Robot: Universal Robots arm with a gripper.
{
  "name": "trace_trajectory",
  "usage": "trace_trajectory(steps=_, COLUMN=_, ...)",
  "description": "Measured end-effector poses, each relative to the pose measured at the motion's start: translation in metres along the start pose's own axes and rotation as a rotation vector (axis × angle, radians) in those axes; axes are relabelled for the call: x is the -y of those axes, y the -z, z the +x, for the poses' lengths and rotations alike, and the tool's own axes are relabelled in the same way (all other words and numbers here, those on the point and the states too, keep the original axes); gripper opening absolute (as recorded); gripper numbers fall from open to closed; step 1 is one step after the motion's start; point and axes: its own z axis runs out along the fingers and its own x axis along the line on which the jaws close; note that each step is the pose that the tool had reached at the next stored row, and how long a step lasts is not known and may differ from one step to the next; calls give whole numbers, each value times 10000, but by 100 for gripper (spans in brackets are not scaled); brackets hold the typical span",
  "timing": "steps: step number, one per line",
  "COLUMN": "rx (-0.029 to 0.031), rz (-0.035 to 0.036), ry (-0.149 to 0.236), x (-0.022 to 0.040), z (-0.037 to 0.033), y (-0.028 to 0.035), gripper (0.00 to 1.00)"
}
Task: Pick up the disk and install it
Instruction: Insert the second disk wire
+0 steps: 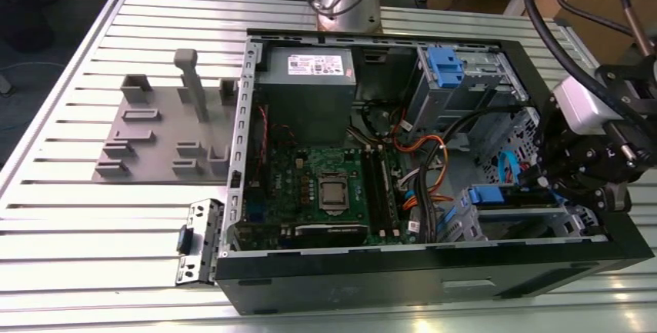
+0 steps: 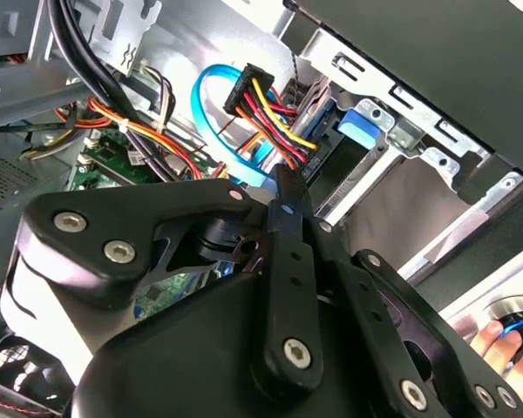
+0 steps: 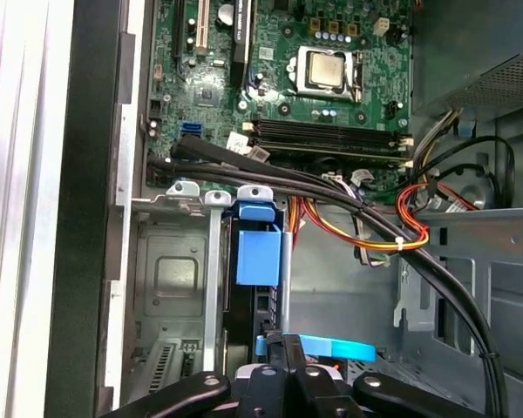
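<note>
Reaching down over the open computer case (image 1: 431, 271), the arm (image 1: 605, 79) enters from the exterior view's right, its black wrist assembly bent toward the drive cage at the case's near right corner. The pincer (image 1: 595, 183) hangs just above that cage, close to the case wall. In the second wrist view the pincer (image 2: 283, 196) points into the bay, its black linkage drawn in and the fingers (image 2: 289, 202) lying together with no gap showing between them; nothing is clamped there. In the first wrist view the pincer's linkage (image 3: 283, 383) sits directly over the bay.

The disk (image 3: 248, 305) stands edge-on in the drive cage, seated in a slot beside the grey metal cage wall (image 3: 170, 287), its blue plastic bracket (image 3: 260, 252) facing the motherboard (image 3: 279, 78). In the second wrist view the disk (image 2: 318, 131) shows as a thin black edge next to the blue bracket (image 2: 359, 122), just beyond the fingertips. Whether the pincer touches it cannot be told.

A bundle of red, yellow and black wires (image 2: 266, 109) and a blue flat cable (image 2: 213, 113) lie beside the bay. A person's fingertips (image 2: 497, 344) rest near a blue-lit button outside the case. The case rests on a slatted metal counter (image 1: 82, 218).
</note>
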Motion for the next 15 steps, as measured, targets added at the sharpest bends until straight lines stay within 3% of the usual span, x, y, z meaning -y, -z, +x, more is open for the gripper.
trace_trajectory(steps=7, rx=18, rz=-10, ry=1, x=29, z=6, y=-27, gripper=10)
trace_trajectory(steps=10, rx=53, rz=-8, ry=4, x=46, z=1, y=14, gripper=10)
trace_trajectory(steps=15, rx=31, rz=-10, ry=1, x=78, z=-14, y=130, gripper=10)
